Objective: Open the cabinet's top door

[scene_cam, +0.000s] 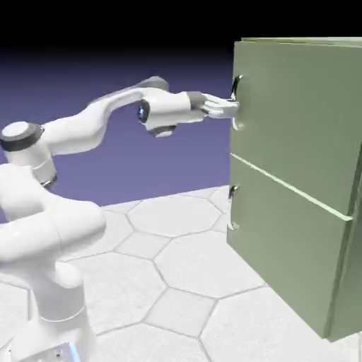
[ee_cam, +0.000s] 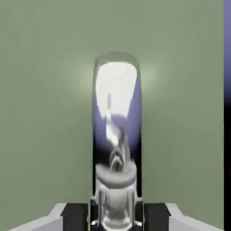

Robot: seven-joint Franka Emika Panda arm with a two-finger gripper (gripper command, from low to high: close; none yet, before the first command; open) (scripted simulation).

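The sage-green cabinet (scene_cam: 297, 177) stands at the exterior view's right, with its top door (scene_cam: 300, 113) above a shorter lower panel (scene_cam: 283, 247). The arm reaches level to the door's left edge, where my gripper (scene_cam: 232, 108) sits on the curved metal handle (scene_cam: 236, 102). In the hand view the shiny handle (ee_cam: 116, 135) runs up the middle of the green door (ee_cam: 45, 113) and fills the gap between my dark fingertips (ee_cam: 76, 212). The jaws press against both of its sides, so the gripper is shut on the handle. The door lies flush with the cabinet front.
The lower panel carries its own small dark handle (scene_cam: 232, 208) below my hand. A white hexagon-tiled floor (scene_cam: 170, 261) spreads under the arm. A strip of blue-violet backdrop (ee_cam: 227, 49) shows past the door's edge in the hand view.
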